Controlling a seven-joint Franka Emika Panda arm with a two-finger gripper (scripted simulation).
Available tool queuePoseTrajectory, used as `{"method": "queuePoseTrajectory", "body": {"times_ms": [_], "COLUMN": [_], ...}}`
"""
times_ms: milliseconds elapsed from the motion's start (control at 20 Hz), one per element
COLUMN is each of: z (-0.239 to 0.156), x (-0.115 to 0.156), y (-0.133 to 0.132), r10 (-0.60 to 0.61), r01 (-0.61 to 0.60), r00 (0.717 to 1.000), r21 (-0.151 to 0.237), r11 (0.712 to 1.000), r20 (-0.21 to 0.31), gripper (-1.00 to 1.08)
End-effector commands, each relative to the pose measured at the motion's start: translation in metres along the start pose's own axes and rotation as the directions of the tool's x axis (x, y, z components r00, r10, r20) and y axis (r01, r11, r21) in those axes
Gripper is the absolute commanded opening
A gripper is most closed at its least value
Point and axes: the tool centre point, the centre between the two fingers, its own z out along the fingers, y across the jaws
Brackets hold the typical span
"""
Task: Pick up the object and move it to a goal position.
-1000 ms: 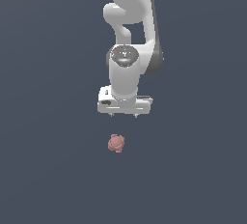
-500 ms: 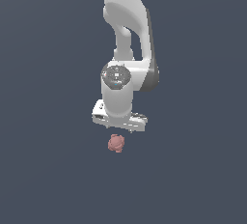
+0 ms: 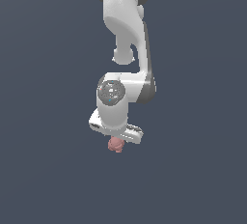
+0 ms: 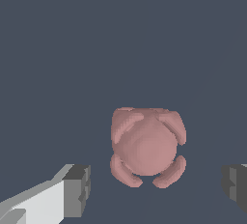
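The claw (image 4: 154,189) has dropped right over the object (image 4: 147,146), fingers (image 4: 77,189) spread either side of it, apparently not yet touching; coming further down looks like the next move.

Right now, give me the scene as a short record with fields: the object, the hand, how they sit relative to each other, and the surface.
object: small pink lumpy blob with little knobs, lying on the surface
hand: white hand, open, fingers on either side of the blob
contact: none visible; gaps show on both sides in the wrist view
surface: plain dark grey-blue floor
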Motion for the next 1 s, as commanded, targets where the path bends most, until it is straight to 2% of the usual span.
{"method": "queuePoseTrajectory", "body": {"times_ms": [0,400,950], "z": [0.003,0.009,0.056], "x": [0.004,0.005,0.005], "y": [0.000,0.001,0.001], "r10": [0.015,0.020,0.023], "r01": [-0.015,-0.020,-0.023], "r00": [1.000,1.000,1.000], "r21": [0.000,0.000,0.000], "r11": [1.000,1.000,1.000], "r20": [-0.001,-0.001,-0.001], "gripper": [1.00,1.00,1.00]}}
